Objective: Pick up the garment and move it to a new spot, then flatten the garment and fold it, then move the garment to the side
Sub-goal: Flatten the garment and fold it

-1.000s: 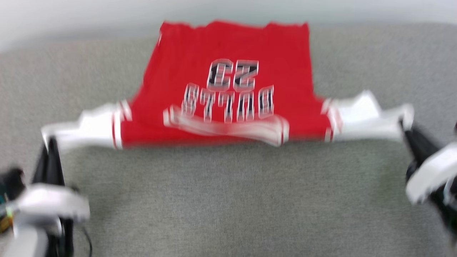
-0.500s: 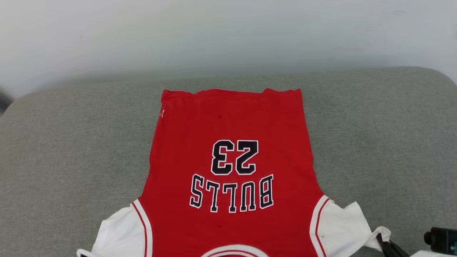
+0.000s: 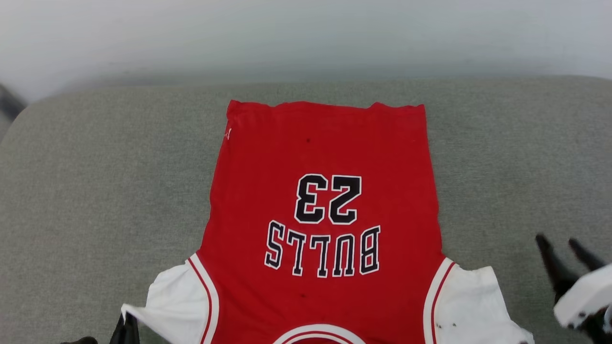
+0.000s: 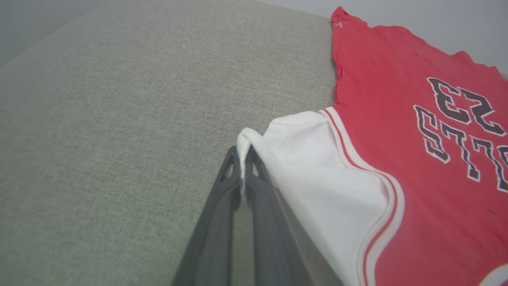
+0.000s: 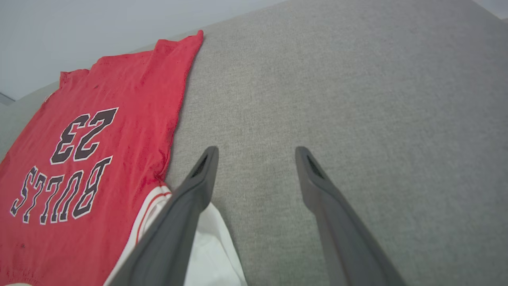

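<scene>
Red fabric of the garment (image 3: 325, 157) lies spread print-up on the tabletop (image 3: 95, 191), hem at the far end, collar at the near end.

Change: the right claw (image 5: 257, 153), which pinched the right sleeve (image 3: 471, 296) half a second ago, now stands spread with nothing between its fingers. The sleeve has dropped flat onto the tabletop, just beside the claw's left finger and behind its tip. The garment's body extends ahead of this claw and to its left.

No change: the left claw (image 4: 241, 159) is still pressed together on the outer edge of the left sleeve (image 4: 301, 159), which rises slightly at the pinch. The garment's body runs ahead of this claw and to its right.

Meaning for the task: the move to a new spot appears finished and the flattening nearly so. A new grasp by the right claw is the likely next action.

Containers: the task involves none; the tabletop alone carries the garment.
</scene>
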